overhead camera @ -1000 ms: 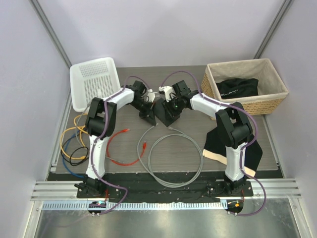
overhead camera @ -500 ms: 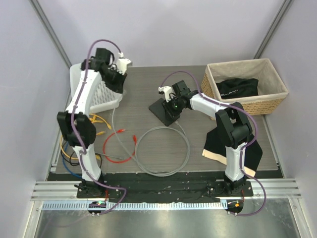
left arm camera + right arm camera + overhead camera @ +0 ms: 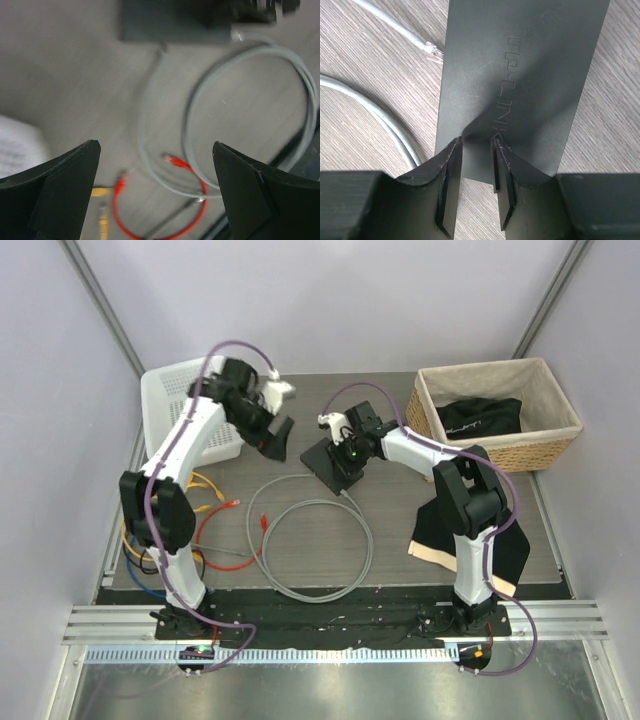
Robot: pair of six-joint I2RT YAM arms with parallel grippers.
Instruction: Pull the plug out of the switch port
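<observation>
The switch (image 3: 330, 472) is a flat matte-black box on the table; it also shows as the switch (image 3: 520, 60) and the blurred switch (image 3: 170, 22). My right gripper (image 3: 342, 452) (image 3: 476, 140) rests its fingertips on the switch's top near one edge, jaws a little apart with nothing between them. One grey plug (image 3: 306, 476) (image 3: 162, 47) lies free just left of the switch. The grey cable's other plug (image 3: 432, 50) lies loose beside it too. My left gripper (image 3: 275, 437) (image 3: 155, 144) hangs wide open and empty above the table, left of the switch.
The grey cable coil (image 3: 310, 545) lies in the middle, a red cable (image 3: 225, 530) to its left, and yellow, blue and black cables (image 3: 150, 535) at the left edge. A white basket (image 3: 185, 405) stands back left, a wicker basket (image 3: 500, 415) back right. A black-and-cream cloth (image 3: 470, 540) lies right.
My left gripper was shut at the switch, swung up over the white basket dragging the grey cable, then opened and came back toward the middle. The coil shifted left. The right gripper stayed put.
</observation>
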